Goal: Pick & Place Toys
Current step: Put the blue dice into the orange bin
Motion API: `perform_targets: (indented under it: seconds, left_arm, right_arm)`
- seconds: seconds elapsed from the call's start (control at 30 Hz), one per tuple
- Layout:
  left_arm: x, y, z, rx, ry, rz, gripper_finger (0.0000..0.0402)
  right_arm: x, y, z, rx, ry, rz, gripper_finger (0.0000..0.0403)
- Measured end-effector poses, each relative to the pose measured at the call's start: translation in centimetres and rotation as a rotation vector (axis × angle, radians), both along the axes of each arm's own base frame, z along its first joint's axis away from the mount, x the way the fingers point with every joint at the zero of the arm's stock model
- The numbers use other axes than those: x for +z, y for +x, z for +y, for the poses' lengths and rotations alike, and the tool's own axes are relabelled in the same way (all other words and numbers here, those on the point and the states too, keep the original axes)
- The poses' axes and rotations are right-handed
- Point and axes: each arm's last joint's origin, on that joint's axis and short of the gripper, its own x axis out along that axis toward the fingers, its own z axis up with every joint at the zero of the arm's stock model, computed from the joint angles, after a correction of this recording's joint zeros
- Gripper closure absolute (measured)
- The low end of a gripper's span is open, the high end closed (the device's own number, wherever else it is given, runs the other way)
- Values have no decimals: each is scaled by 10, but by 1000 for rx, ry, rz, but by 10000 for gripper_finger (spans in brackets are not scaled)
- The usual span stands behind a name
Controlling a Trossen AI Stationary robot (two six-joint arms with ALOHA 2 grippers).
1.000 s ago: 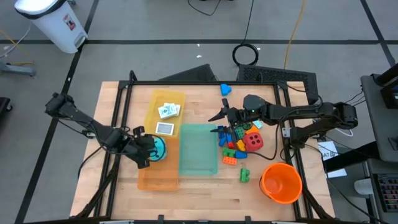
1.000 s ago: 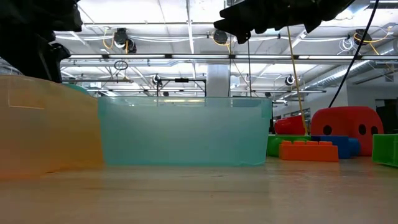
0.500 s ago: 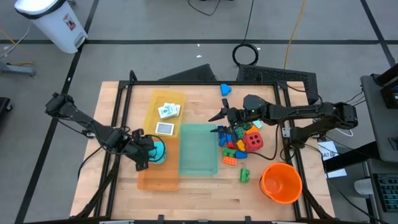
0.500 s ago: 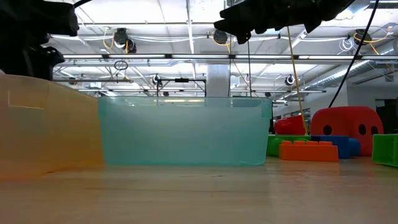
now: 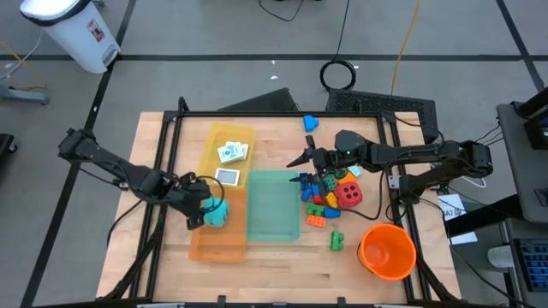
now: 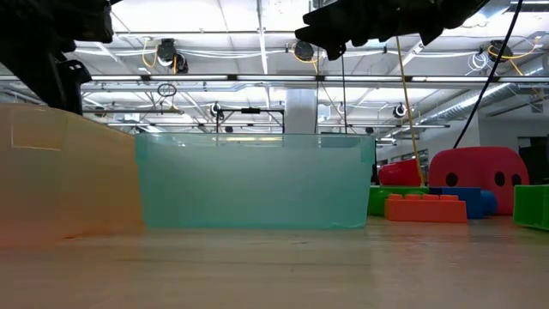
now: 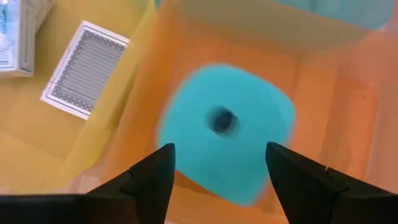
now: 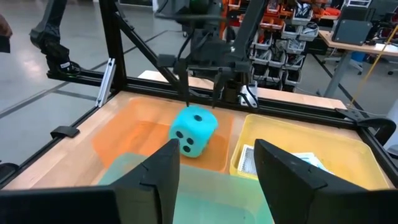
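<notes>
In the low view the orange tray (image 6: 64,176) hides the teal die (image 5: 215,211), which lies tilted in that tray on the tabletop (image 5: 282,261), one single-dot face turned toward the left wrist camera, its other faces blurred there. The left gripper (image 5: 199,205) hangs just above it with fingers (image 7: 149,180) spread apart, released. The right gripper (image 5: 301,160) hovers with fingers parted beside the brick pile (image 5: 324,197) and red die (image 5: 348,194); no lettering is readable.

Grey concrete floor (image 5: 214,34) — white bin (image 5: 73,30), bright ceiling lights (image 6: 257,17)

Two dice (image 5: 216,212), three trays (image 5: 273,205), roughly three cards (image 5: 227,177)
</notes>
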Motion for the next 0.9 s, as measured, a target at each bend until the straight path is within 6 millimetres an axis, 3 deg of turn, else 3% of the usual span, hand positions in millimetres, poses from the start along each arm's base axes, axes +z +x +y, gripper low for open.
perform_targets:
  seconds: [0.33,0.67,0.8,0.9]
  left_arm:
    - [19,-9,15,61,-44,-144,146]
    - [41,5,11,47,-129,-434,146]
    - [38,6,6,10,-183,-390,146]
    - [22,8,-3,-16,-211,-261,146]
  right_arm:
    - [5,-10,2,2,2,32,228]
    - [0,-16,12,31,46,138,226]
    - [-1,-19,17,51,41,165,232]
    - [-2,-20,20,64,31,174,234]
